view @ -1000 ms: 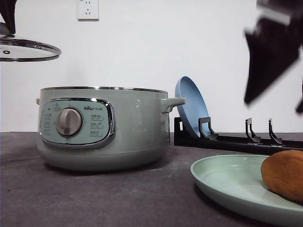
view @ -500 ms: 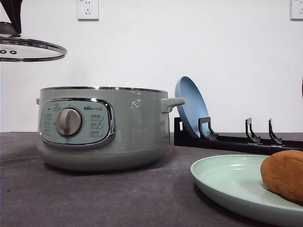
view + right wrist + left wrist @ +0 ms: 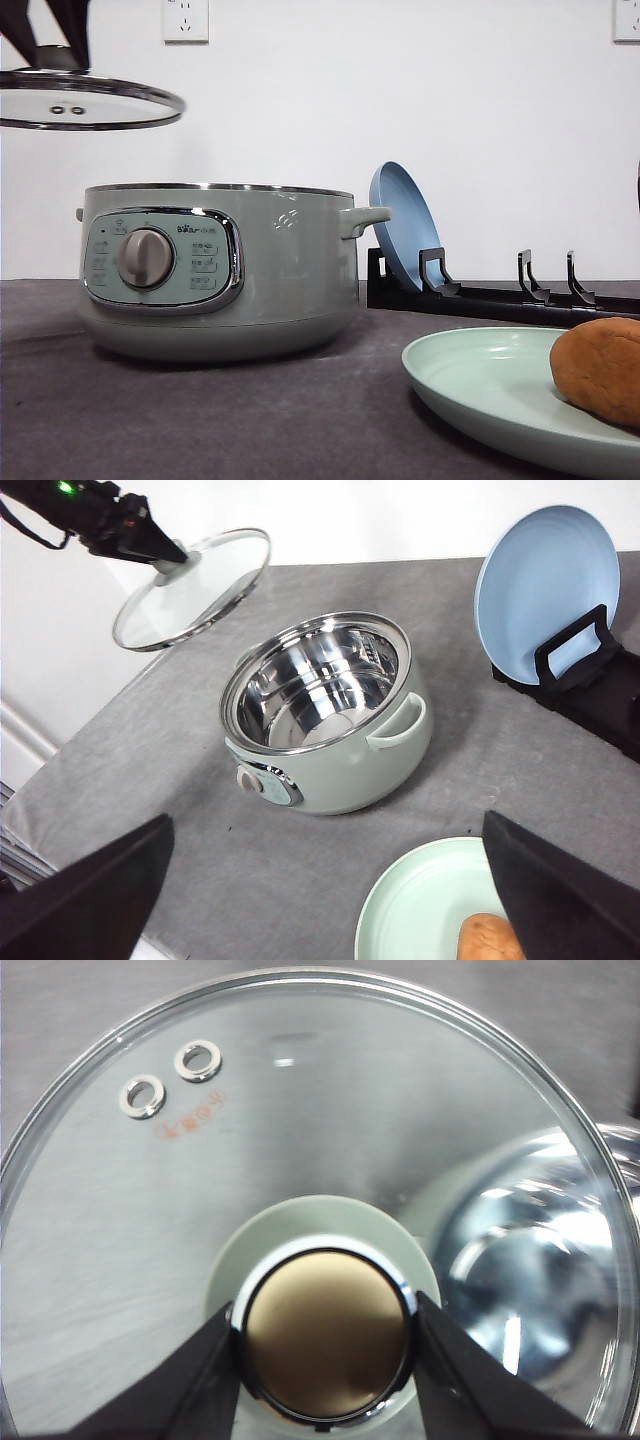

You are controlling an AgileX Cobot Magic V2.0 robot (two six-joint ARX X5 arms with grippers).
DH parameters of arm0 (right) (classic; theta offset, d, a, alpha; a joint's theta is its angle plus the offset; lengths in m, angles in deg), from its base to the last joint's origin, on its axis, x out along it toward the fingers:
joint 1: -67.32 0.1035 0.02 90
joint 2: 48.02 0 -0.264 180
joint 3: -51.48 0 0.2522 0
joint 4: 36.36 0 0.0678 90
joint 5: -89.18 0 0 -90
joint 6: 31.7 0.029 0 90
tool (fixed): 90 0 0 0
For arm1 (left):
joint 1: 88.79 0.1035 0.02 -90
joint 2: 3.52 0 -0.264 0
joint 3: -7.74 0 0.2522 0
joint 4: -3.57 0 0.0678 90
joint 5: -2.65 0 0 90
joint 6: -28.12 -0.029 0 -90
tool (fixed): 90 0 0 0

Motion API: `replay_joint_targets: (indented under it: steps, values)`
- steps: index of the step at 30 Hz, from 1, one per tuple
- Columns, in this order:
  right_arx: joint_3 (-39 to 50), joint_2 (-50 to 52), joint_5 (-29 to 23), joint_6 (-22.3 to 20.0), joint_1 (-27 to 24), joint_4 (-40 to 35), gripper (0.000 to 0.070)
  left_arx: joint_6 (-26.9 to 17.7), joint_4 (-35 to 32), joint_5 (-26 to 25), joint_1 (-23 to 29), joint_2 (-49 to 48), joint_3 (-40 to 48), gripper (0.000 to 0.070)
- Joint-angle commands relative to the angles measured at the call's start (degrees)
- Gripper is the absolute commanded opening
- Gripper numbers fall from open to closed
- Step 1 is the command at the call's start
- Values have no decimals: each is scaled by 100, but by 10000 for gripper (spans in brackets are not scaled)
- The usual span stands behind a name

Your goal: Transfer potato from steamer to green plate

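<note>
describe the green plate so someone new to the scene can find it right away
Start at the big sage-green steamer in the middle of the grey table. The green plate lies flat on the table in front of it, toward the robot's right, with the potato on it. The only other plate, blue, stands upright in a black rack.

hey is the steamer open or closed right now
Open. The steamer shows its bare steel bowl from above, and the left gripper holds the glass lid in the air, up beside it.

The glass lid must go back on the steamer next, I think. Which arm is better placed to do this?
Probably the left. Its gripper is shut on the glass lid knob, in the air beside the open steamer. The right gripper is open and holds nothing.
</note>
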Motion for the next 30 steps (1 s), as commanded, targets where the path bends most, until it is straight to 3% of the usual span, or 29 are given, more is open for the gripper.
replay_joint_targets:
  steps: [1,9,16,30]
  values:
    - [-92,-9,61,-21,29,-20,624,-28,-173,-17,-160,-83,-232,0]
    - [-92,-11,120,-34,31,-19,624,-33,-168,-17,-1033,-83,-221,0]
    - [-92,-11,103,-314,31,-21,624,-32,-159,-12,-1713,-80,-179,0]
    - [-92,-11,101,-744,31,-19,624,-24,-123,-9,-2326,50,-105,0]
